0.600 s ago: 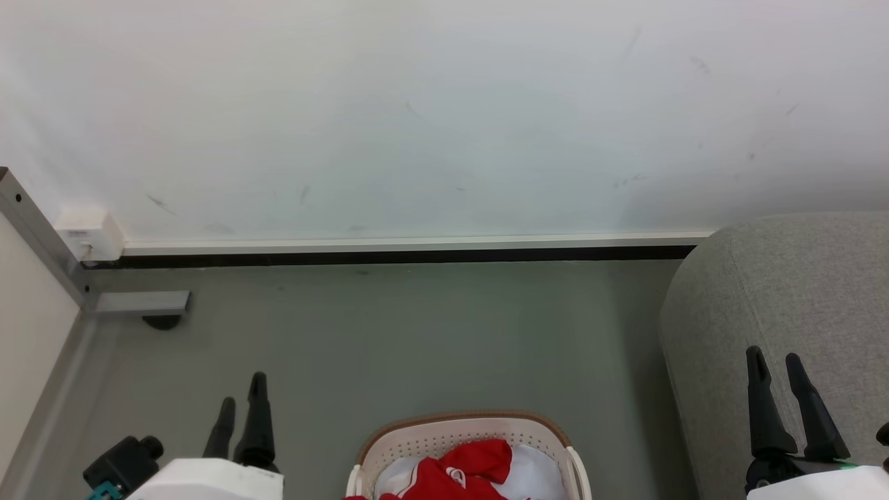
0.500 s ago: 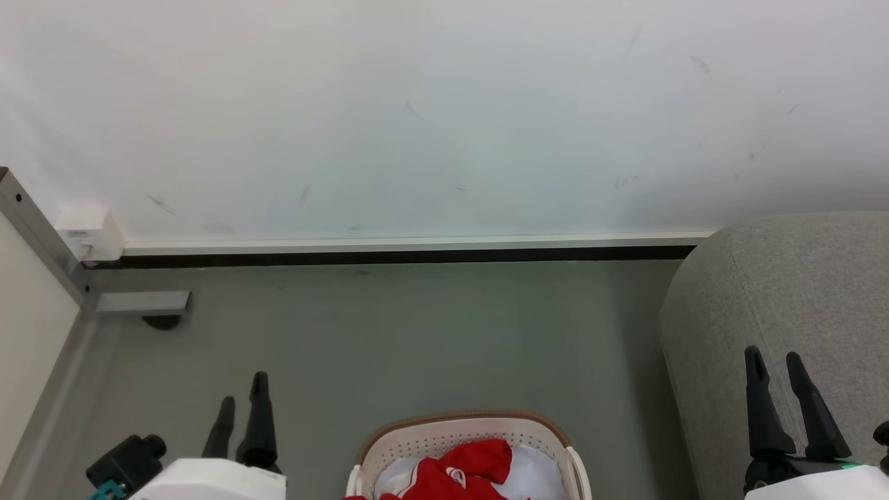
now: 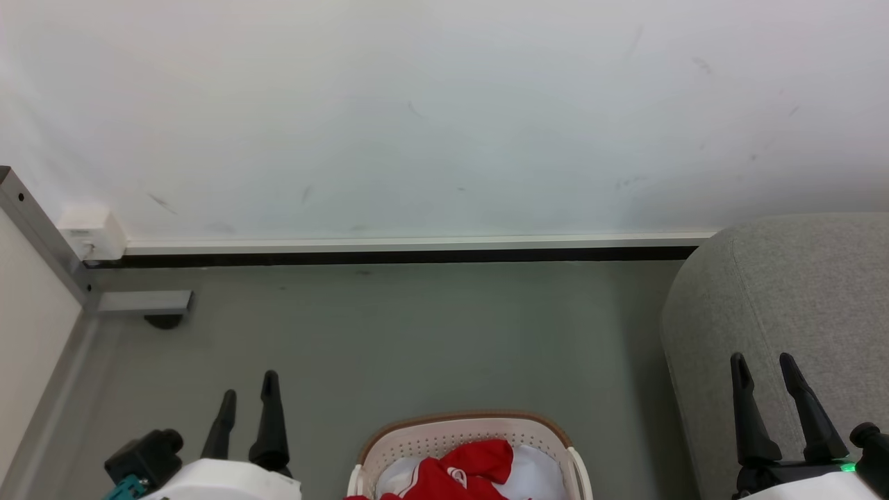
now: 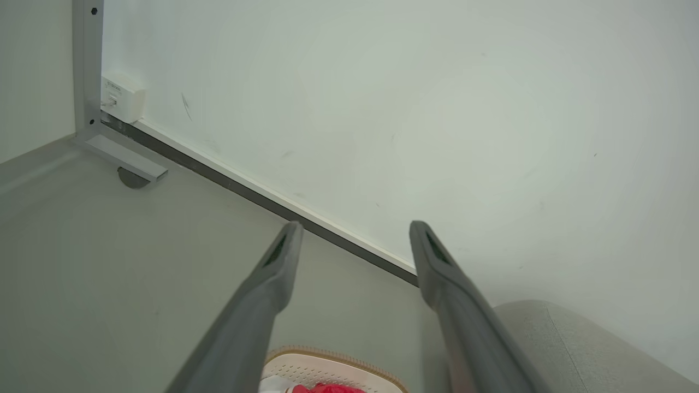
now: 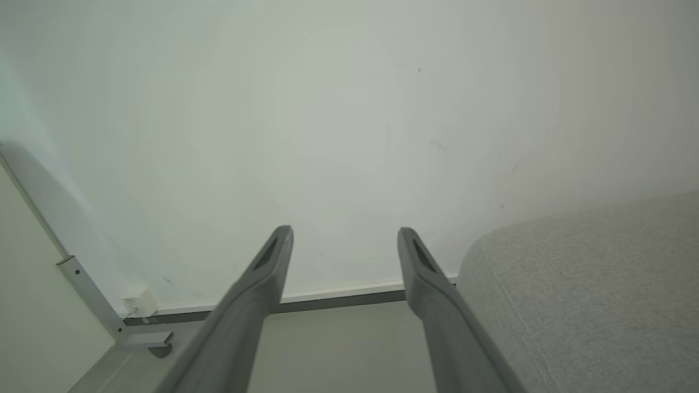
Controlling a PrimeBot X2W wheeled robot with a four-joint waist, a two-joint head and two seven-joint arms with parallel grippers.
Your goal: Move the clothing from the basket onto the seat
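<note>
Left gripper (image 3: 249,387) and right gripper (image 3: 762,361) spread wide, empty; bright red fabric clothing (image 3: 472,464) lies between them in oval cream perforated plastic basket (image 3: 462,416).

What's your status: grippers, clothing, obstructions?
Left gripper open, empty. Right gripper open, empty. Clothing in basket, seat to its right. Nothing seen in the way.
</note>
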